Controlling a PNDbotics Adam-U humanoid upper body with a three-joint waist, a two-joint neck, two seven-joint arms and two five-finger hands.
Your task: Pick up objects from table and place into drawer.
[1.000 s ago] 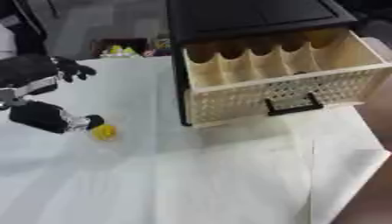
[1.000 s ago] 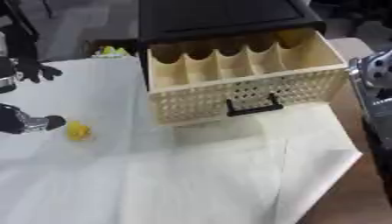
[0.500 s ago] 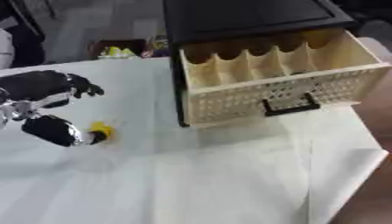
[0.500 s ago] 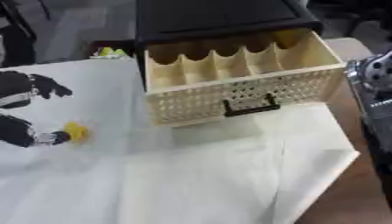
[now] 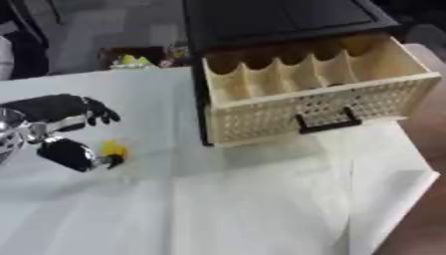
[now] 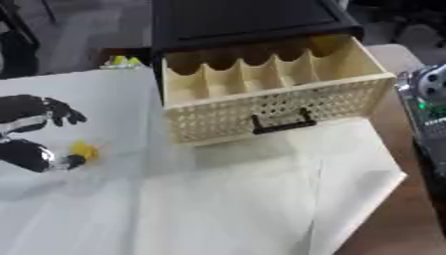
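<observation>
The drawer (image 5: pixel 318 92) is pulled out of a black cabinet (image 5: pixel 278 20) and stands open, so its slots show from above. It is pale with little holes on the front and a dark handle (image 5: pixel 327 123) in the middle, and thin walls split it into slots side by side. Far to the left of the drawer, a small yellow object (image 5: pixel 113 149) lies on the white cloth (image 5: pixel 261 199) that covers the table. The left hand (image 5: pixel 61 129) is right at this yellow thing. Its thumb is low and touches the object's left side, and its fingers (image 5: pixel 91 110) are bent over above it, curled toward it. The hand looks like it is closing on the object, but the picture is blurry there and the fingers may not be touching it. The object sits on the cloth, not lifted. To the right of the drawer, at the edge of the right eye view, a silver and black part of the right arm (image 6: pixel 427 99) shows with a tiny green light. The right hand itself does not show.
</observation>
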